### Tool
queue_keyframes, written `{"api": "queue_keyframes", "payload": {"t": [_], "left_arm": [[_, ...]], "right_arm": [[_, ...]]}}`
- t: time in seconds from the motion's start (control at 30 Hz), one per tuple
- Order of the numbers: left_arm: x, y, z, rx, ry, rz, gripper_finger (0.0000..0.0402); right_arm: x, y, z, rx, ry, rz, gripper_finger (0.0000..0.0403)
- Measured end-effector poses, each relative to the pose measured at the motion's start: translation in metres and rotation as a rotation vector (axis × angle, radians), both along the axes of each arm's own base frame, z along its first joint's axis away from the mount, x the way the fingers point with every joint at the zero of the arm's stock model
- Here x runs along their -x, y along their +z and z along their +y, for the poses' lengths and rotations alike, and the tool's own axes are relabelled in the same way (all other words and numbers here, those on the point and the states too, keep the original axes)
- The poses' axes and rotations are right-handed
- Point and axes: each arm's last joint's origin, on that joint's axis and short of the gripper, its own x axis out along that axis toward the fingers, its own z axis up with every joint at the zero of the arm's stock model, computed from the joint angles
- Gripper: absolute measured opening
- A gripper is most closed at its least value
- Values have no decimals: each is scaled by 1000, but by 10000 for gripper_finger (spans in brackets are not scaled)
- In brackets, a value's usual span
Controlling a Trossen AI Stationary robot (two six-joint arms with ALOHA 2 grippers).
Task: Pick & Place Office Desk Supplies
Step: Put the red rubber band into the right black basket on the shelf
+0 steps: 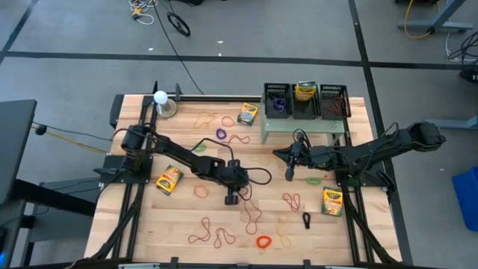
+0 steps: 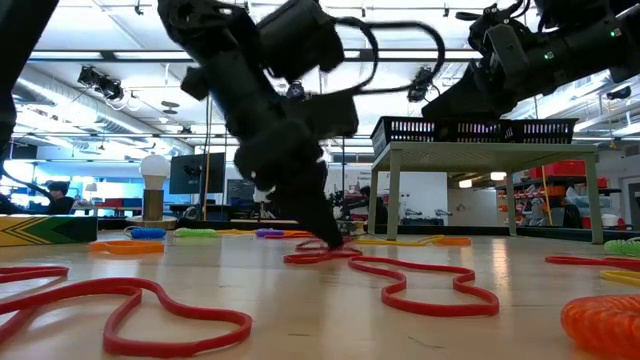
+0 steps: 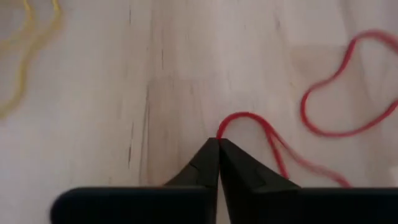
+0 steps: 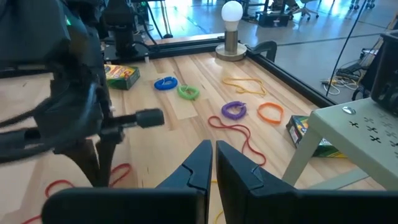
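Note:
A thin red rubber band [image 1: 252, 215] lies on the wooden table near its middle. My left gripper [image 1: 232, 197] slants down onto the band's end and is shut on it; the low view shows its tips [image 2: 333, 238] at table height. My right gripper [image 1: 290, 173] hangs shut and empty above the table, in front of the pale green stand [image 1: 302, 128]. Yellow-and-green crayon boxes lie flat at the left [image 1: 169, 179], at the far side [image 1: 248, 113] and at the right [image 1: 332, 200]. Other bands and small rings lie scattered about. My left gripper pinches the red band between its two fingertips, at one strand right beside the band's end bend [image 3: 239, 116]. The fingers slant down from the table's left. Only their free ends [image 2: 328, 232] meet it. The rest of the band [image 3: 336, 93] lies slack on the table.
Black baskets [image 1: 306, 99] sit on top of the stand. A white ball on a round base [image 1: 161, 101] stands at the far left. Purple [image 4: 234, 110], green [image 4: 187, 92], blue [image 4: 165, 83] and orange [image 4: 270, 112] rings lie toward the far side, more red bands [image 1: 213, 237] near the front edge.

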Motion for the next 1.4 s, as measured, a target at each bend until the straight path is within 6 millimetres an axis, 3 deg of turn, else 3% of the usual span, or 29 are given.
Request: {"api": "queue_keyframes", "payload": {"t": [0.2,0.47,0.67,1.03,1.4], "left_arm": [[2,31,3,-42,35,-126,5],[15,15,7,73,69,-358,4],[25,11,22,182,141,-550,4],[29,10,26,186,170,-594,4],[29,9,27,176,197,-594,4]], "right_arm": [[0,-1,0,-1,6,7,32],[-4,-8,4,-112,95,23,32],[-17,-28,8,-159,171,101,53],[-58,-44,9,-310,312,183,164],[-78,-47,13,-372,406,176,181]]}}
